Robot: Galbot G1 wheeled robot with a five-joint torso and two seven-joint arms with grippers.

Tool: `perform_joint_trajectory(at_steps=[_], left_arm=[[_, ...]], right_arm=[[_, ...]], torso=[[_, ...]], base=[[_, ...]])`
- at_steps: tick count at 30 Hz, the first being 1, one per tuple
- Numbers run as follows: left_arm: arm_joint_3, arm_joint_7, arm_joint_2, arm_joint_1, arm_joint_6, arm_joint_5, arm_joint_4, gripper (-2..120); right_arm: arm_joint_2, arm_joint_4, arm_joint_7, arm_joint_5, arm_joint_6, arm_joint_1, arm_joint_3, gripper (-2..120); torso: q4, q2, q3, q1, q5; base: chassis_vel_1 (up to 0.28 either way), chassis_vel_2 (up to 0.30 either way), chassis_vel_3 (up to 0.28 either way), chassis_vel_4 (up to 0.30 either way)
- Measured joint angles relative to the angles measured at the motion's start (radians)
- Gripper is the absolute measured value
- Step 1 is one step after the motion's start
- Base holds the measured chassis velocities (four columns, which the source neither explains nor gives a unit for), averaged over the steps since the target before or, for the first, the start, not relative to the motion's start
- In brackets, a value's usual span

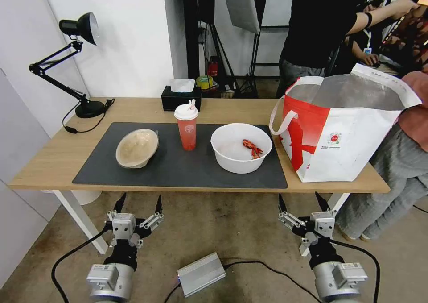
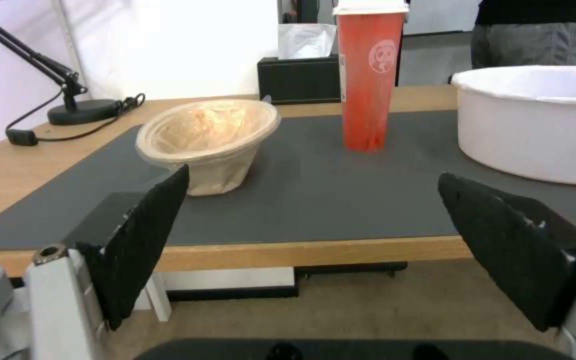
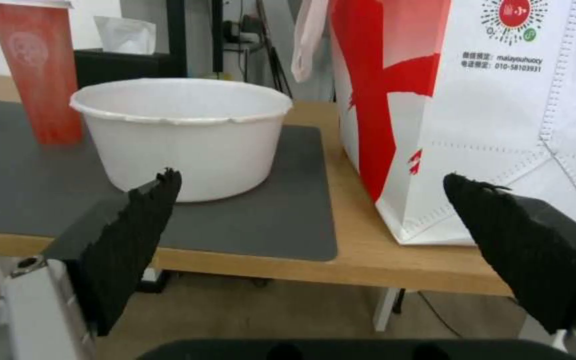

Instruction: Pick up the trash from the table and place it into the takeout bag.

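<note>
White bowl (image 1: 241,147) at my right gripper's (image 1: 304,202) ten to eleven o'clock: both it and the left gripper (image 1: 138,203) gape empty, so I'd pinch its near rim squarely.

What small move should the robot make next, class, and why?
Probably reach the right gripper forward to the white bowl. Both grippers, left too, hang open in front of the table edge, nothing is held, and that bowl sits nearest the takeout bag, which stands open.
</note>
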Motion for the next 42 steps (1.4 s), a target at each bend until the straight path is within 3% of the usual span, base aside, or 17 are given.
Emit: perform_joint_trajectory(at_steps=[26, 34, 38, 39, 42], left_arm=[[0.000, 0.000, 0.000, 0.000, 0.001, 0.000, 0.000, 100], [-0.029, -0.019, -0.065, -0.047, 0.092, -0.044, -0.008, 100], [-0.031, -0.020, -0.071, -0.050, 0.087, -0.050, -0.007, 100], [-0.033, -0.020, -0.071, -0.050, 0.078, -0.050, -0.006, 100], [-0.034, -0.020, -0.070, -0.050, 0.076, -0.050, -0.007, 100]], right_arm=[[0.000, 0.000, 0.000, 0.000, -0.001, 0.000, 0.000, 100], [-0.003, 0.001, 0.000, 0.000, -0.015, 0.005, 0.001, 100], [-0.011, 0.013, 0.004, 0.004, -0.056, 0.018, 0.002, 100], [-0.033, 0.046, 0.020, 0.015, -0.160, 0.056, 0.010, 100], [-0.052, 0.074, 0.032, 0.026, -0.250, 0.088, 0.016, 100]], torso=[[0.0000, 0.000, 0.000, 0.000, 0.0000], [0.0000, 0.000, 0.000, 0.000, 0.0000], [-0.0001, 0.000, 0.000, 0.000, 0.0001], [0.0000, 0.000, 0.000, 0.000, 0.0000], [0.0001, 0.000, 0.000, 0.000, 0.0001]], base=[[0.000, 0.000, 0.000, 0.000], [0.000, 0.000, 0.000, 0.000], [0.000, 0.000, 0.000, 0.000], [0.000, 0.000, 0.000, 0.000], [0.000, 0.000, 0.000, 0.000]])
